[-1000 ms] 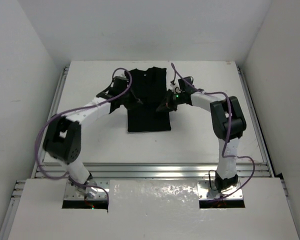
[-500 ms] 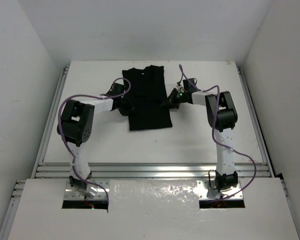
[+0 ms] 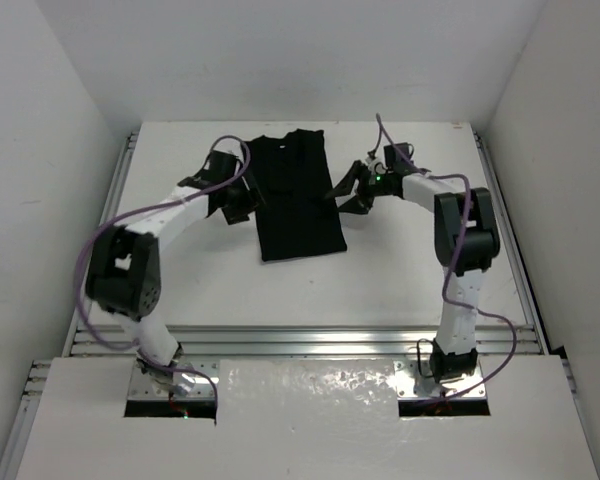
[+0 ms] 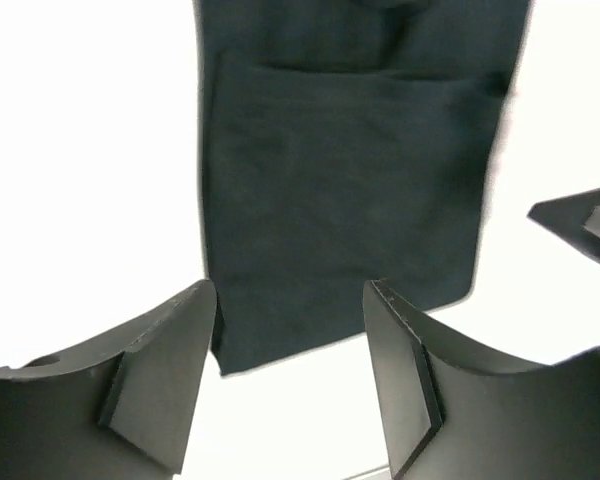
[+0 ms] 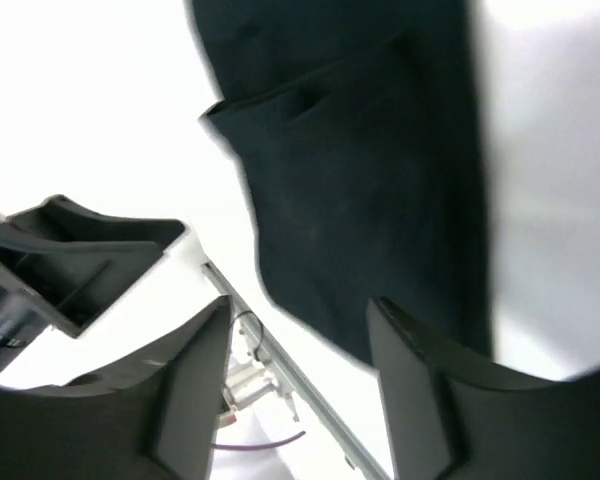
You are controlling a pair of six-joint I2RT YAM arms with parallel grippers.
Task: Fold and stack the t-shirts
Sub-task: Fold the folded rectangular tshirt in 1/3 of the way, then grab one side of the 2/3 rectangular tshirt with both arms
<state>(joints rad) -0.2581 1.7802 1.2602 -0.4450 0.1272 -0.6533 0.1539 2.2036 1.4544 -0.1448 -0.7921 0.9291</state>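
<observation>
Black t-shirt (image 3: pixel 298 195), already a narrow strip, lies by the tabletop's (image 3: pixel 400 270) far edge. The left pincer (image 4: pixel 290 288) and right pincer (image 5: pixel 298 305) flank it, parted, empty. Likely next: a crosswise fold, gripping the hem corners.

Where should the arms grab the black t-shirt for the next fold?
The t-shirt lies flat as a narrow strip, with the open left gripper and right gripper flanking its long edges. So probably pinch the near hem at its corners, one per arm, each from its own side.
</observation>
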